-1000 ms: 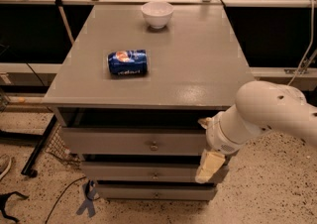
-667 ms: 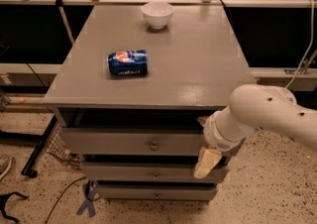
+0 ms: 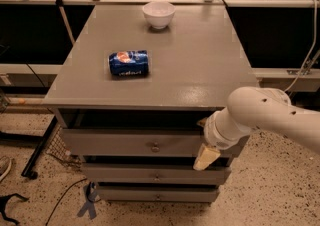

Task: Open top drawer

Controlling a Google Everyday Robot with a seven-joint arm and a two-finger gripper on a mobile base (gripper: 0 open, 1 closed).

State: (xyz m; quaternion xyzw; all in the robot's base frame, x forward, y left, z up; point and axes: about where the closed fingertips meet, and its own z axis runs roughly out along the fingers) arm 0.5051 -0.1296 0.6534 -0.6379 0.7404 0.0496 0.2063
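Presently the cream-tipped gripper, on its white arm, hangs against the right end of the wide, shallow grey wooden top drawer, at its lower edge. Wide or narrow: cannot tell. The drawer's small round metal knob sits well aside of the gripper, at mid-front, ungrasped. The drawer looks partly open, standing out from the two slimmer grey fronts beneath. Left, by this reading: grip the drawer front's right end, pull. Up past the gripper, on the cabinet top, are a blue soda can on its side and a white bowl.
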